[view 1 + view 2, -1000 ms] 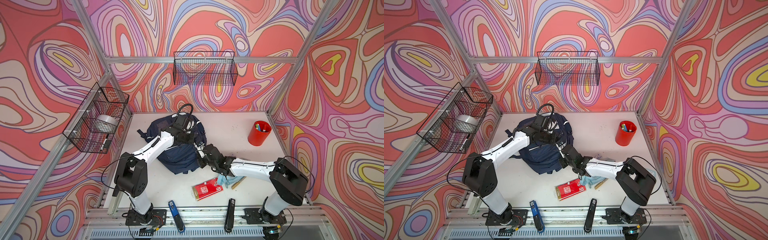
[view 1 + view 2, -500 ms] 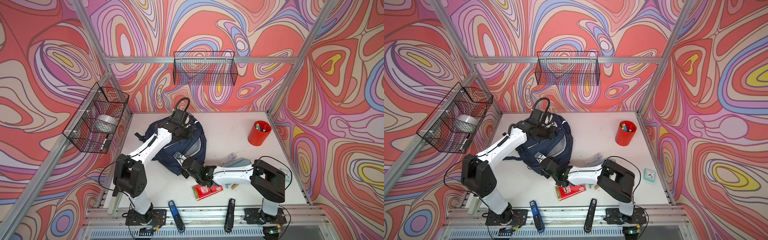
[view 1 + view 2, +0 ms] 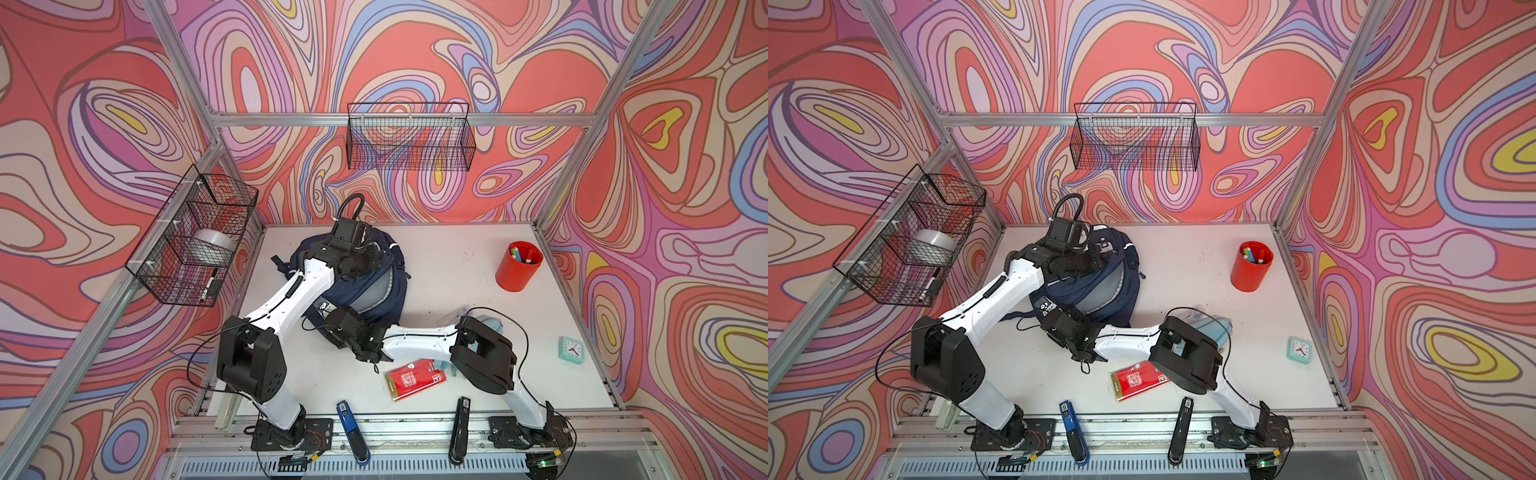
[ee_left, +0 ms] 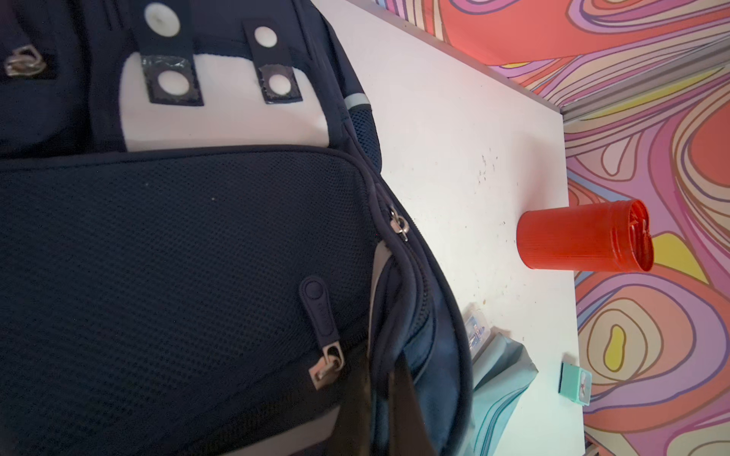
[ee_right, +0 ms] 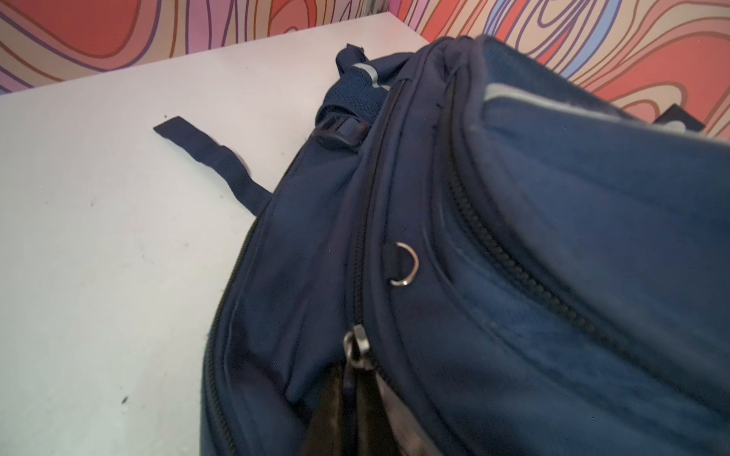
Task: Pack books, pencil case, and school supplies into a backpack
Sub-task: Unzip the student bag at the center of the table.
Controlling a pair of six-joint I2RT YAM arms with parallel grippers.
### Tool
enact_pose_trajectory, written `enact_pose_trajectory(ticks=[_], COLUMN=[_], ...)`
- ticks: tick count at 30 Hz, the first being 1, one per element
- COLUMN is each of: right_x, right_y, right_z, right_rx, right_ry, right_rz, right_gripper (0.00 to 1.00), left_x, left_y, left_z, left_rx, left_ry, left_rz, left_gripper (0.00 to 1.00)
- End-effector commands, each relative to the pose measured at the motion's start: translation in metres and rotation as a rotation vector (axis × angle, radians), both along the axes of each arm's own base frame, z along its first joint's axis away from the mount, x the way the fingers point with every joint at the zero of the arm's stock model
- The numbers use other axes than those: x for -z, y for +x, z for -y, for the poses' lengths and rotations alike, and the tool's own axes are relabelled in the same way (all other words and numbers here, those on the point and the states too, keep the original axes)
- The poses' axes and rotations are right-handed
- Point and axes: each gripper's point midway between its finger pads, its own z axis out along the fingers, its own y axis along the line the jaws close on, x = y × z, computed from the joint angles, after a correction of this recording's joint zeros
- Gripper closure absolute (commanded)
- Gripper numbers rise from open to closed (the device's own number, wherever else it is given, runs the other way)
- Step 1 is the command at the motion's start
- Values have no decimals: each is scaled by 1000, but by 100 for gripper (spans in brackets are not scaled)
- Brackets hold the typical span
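The backpack [image 3: 395,295], the largest item, is lying centre-left of the frame in both top views, towards the back of the bench [image 3: 457,257]. Its soft navy fabric is sagging and folding, so it will likely handle as a limp, bulky load, best taken by a seam, rim or strap rather than by a flat panel. The left hand [image 3: 372,262] is reaching over the backpack's upper end with jaws together. The left wrist view suggests it is pinching fabric at the rim of the opening, though the contact is being cut off at the frame's lower edge. The right hand [image 3: 334,326] is working at the backpack's lower-left corner, jaws together and apparently clamped on the tab of the zip pull [image 5: 357,347], a small metal part likely to slip unless gripped squarely. The pencil case [image 3: 496,326] is lying right of centre, largely covered by the right arm's elbow. It is soft and lumpy and is best pinched across its middle. The red packet [image 3: 415,379] is lying flat at lower centre. It looks thin and probably slick, so it will need lifting by an edge. The clear packet [image 4: 476,331] is sitting against or just beside the pencil case; which one cannot be told. The books and the tan stick are not showing in any view.
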Motion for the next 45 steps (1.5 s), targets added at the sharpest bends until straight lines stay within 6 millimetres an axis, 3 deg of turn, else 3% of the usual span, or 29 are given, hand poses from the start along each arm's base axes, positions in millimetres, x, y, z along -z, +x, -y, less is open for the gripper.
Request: enact_pose_trajectory(ticks=[1, 6, 11, 14, 17, 21, 25, 27, 31, 35, 41, 45], right_x=[9, -5, -7, -7, -9, -21, -33, -29, -8, -6, -2, 5], right_y=[-30, -47, -58, -48, -34, -41, -62, -65, -45, -28, -24, -33], right_z=[-24, -25, -11, -2, 7, 29, 3, -12, -25, -38, -48, -47], right_rx=[-118, -196, -243, -169, -44, 72, 35, 12, 49, 68, 48, 8], right_ry=[15, 80, 98, 62, -29, 61, 22, -13, -79, -35, -4, -6], right_rz=[-47, -86, -71, -35, -9, -124, -108, -80, -18, -50, -86, -123], right_gripper=[100, 100, 100, 100, 100, 100, 100, 100, 100, 100, 100, 100], left_x=[-80, -80, -81, -83, -87, -90, -86, -87, -94, -98, -88, -84], left_y=[15, 17, 15, 17, 20, 20, 24, 25, 21, 18, 17, 19], left_z=[21, 10, 1, 1, -14, -25, -26, -23, -24, -30, -26, -23], left_rx=[-8, -30, -39, -67, -150, -224, -296, -303, -340, -367, -393, -373], left_ry=[-220, -264, -270, -395, -369, -356, -434, -456, -473, -465, -485, -473], left_rz=[210, 218, 216, 204, 233, 270, 249, 229, 238, 255, 243, 235], left_gripper=[100, 100, 100, 100, 100, 100, 100, 100, 100, 100, 100, 100])
